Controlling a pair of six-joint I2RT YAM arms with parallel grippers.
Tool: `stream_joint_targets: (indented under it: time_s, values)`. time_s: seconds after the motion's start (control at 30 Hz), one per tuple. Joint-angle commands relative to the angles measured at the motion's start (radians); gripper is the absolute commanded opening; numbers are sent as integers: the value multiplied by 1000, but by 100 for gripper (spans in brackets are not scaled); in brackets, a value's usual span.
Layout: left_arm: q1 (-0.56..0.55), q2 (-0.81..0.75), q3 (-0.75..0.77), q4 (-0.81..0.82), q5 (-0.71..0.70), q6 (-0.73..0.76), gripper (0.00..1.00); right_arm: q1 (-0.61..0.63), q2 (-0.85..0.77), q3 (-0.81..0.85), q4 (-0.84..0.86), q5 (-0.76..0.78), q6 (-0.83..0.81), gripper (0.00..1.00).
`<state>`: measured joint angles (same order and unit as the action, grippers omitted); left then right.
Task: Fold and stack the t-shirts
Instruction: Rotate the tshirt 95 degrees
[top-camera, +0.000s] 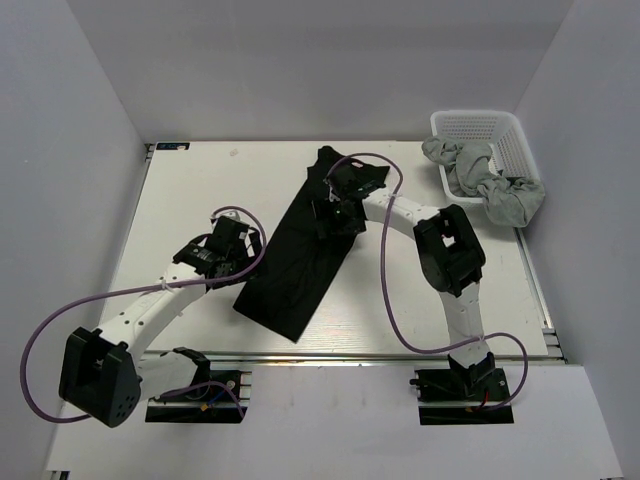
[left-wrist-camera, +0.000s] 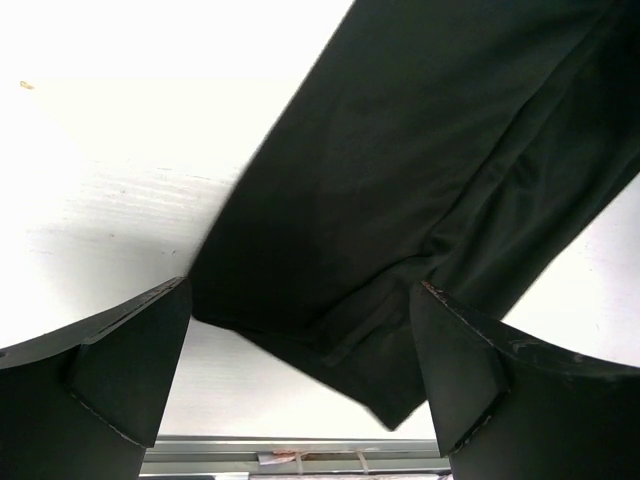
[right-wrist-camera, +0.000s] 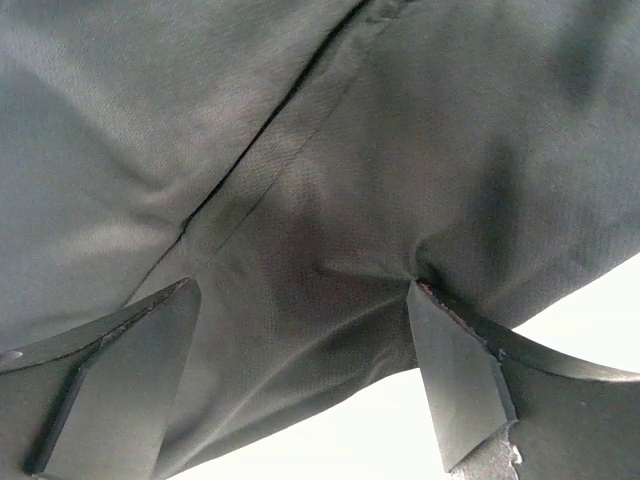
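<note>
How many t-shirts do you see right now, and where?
3, as far as I can tell. The black t-shirt lies folded long on the table. One grey t-shirt is bunched inside the basket, and a second one is draped over its rim. More may be hidden underneath.

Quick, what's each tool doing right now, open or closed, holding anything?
Left tool: open, holding nothing, over the black shirt near its edge.
Right tool: open, holding nothing, close over the same shirt.
</note>
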<state>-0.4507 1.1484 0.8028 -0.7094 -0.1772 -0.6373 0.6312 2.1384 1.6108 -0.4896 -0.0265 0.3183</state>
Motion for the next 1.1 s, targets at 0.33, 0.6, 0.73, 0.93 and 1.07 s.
stream_joint_targets:
  time_s: [0.33, 0.6, 0.73, 0.93, 1.07]
  values:
    - [-19, 172, 67, 157, 212, 126, 100, -286, 251, 369, -90, -99, -169, 90]
    - [-28, 296, 104, 261, 406, 244, 100, -301, 67, 413, -65, -300, -387, 90]
    - [-63, 306, 104, 297, 450, 269, 100, -295, -164, 86, 97, -274, -297, 90]
    - [-129, 327, 104, 330, 461, 280, 100, -300, -531, -343, 203, -160, -153, 90]
    - [-193, 372, 104, 353, 438, 280, 100, -286, -716, -636, 224, -135, -78, 90]
